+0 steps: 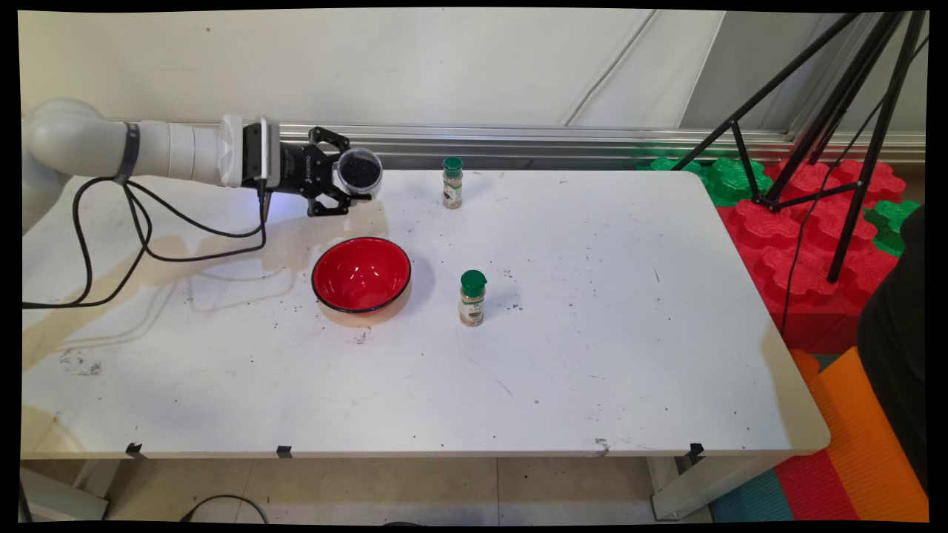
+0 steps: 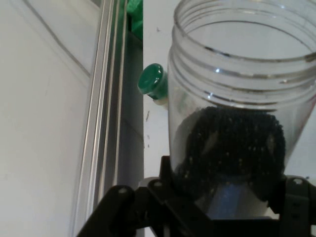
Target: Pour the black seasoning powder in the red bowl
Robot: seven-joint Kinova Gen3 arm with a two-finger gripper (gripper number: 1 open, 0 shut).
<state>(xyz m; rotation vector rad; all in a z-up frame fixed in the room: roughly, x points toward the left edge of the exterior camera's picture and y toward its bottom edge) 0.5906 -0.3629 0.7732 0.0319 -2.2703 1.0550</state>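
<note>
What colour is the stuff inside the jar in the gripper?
Black, small grains, filling part of the clear jar; the hand view shows it best.

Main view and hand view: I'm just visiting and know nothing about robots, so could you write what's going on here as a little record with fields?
gripper: shut on clear jar
clear jar: lidless, about upright, dark grains inside, held above the table
red bowl: on the white table, just nearer the camera than the held jar
far spice bottle: green cap, upright, near the table's back edge
near spice bottle: green cap, upright, right of the bowl
</note>
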